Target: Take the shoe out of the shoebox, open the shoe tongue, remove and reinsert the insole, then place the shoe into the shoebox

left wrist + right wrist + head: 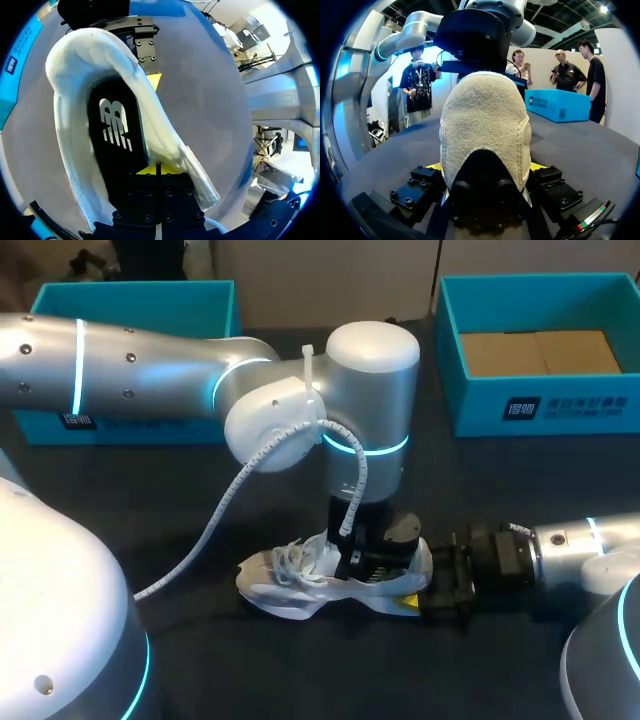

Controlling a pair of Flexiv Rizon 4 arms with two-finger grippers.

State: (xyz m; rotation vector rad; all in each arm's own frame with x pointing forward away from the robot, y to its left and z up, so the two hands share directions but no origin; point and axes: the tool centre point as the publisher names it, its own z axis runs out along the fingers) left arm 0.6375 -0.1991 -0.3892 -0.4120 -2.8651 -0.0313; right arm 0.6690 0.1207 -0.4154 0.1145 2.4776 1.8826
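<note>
Head: white lace-up fabric shoe at the dark desk's 6 o'clock, left tool dipped inside. Left wrist: its tips look pressed together on the black foam insole. Right wrist: right tool pinches the heel. We'd press the insole flat with the heel steadied.

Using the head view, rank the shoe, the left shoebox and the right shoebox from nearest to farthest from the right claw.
1. shoe: its heel is gripped in the right claw, front middle.
2. right shoebox: back right, on the claw's own side.
3. left shoebox: back left, on the far side.
</note>
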